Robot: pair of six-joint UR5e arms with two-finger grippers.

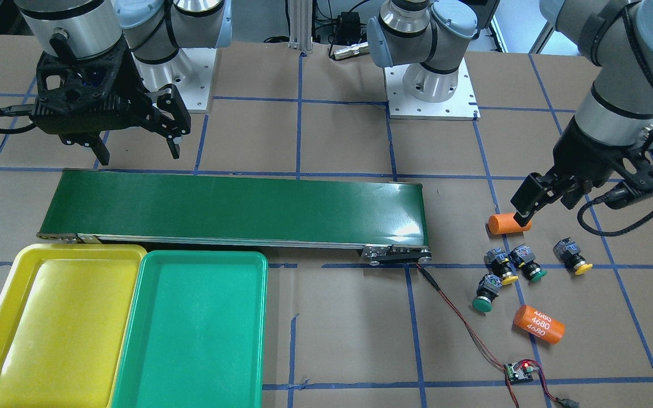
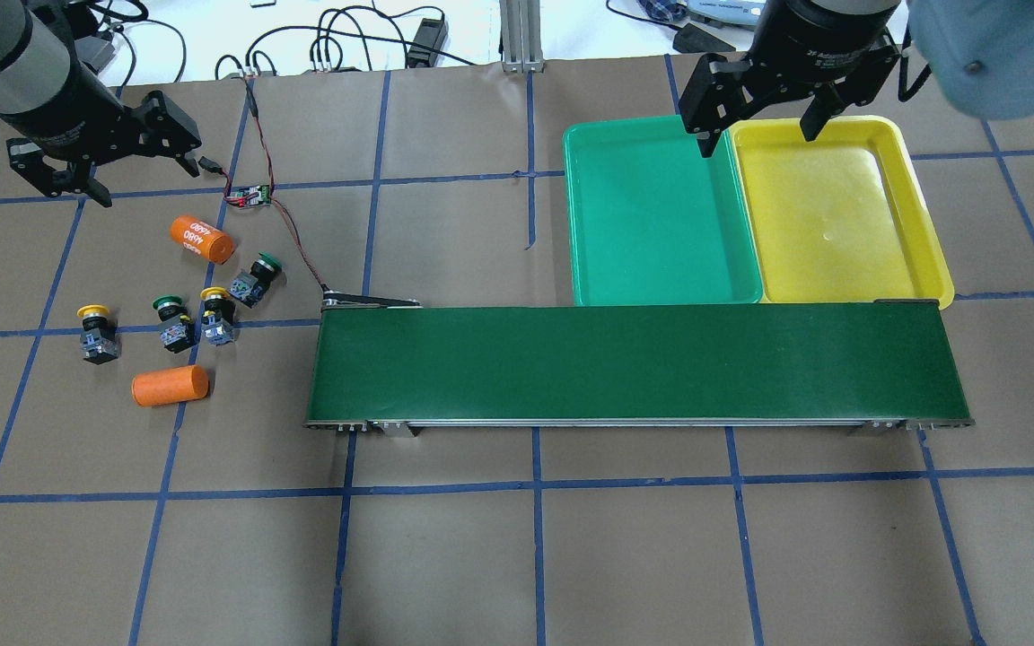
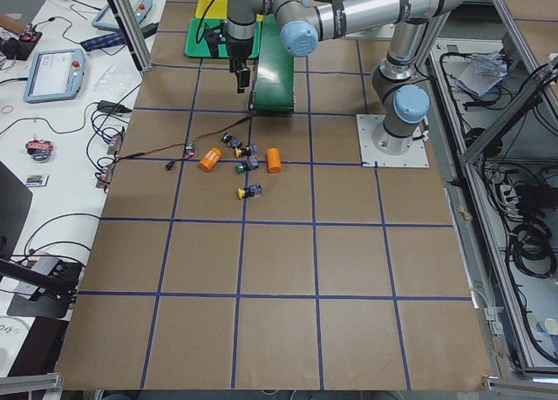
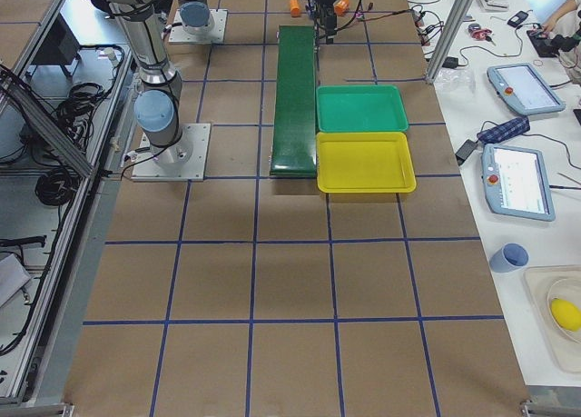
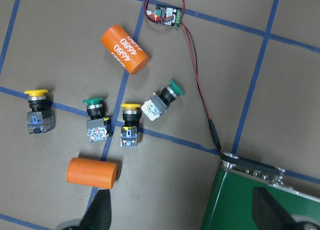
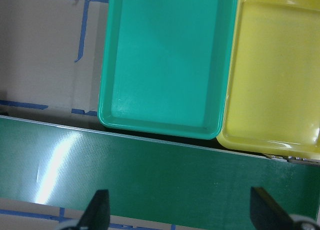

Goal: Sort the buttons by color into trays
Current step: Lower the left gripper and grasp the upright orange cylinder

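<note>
Four buttons lie on the table beyond the conveyor's end on my left: a yellow one [image 2: 95, 334], a green one [image 2: 171, 321], a yellow one [image 2: 216, 314] and a green one [image 2: 257, 276]. The left wrist view shows them too: yellow [image 5: 37, 111], green [image 5: 96, 119], yellow [image 5: 130, 125], green [image 5: 162, 98]. My left gripper [image 2: 104, 166] is open and empty, up above them. The green tray [image 2: 661, 215] and yellow tray [image 2: 840, 215] sit side by side, both empty. My right gripper [image 2: 759, 126] is open and empty above their shared edge.
The dark-green conveyor belt [image 2: 634, 363] runs alongside the trays towards the buttons. An orange cylinder marked 4680 [image 2: 201, 239] and a plain orange one [image 2: 170, 385] lie among the buttons. A small circuit board [image 2: 248, 196] with red-black wires leads to the conveyor.
</note>
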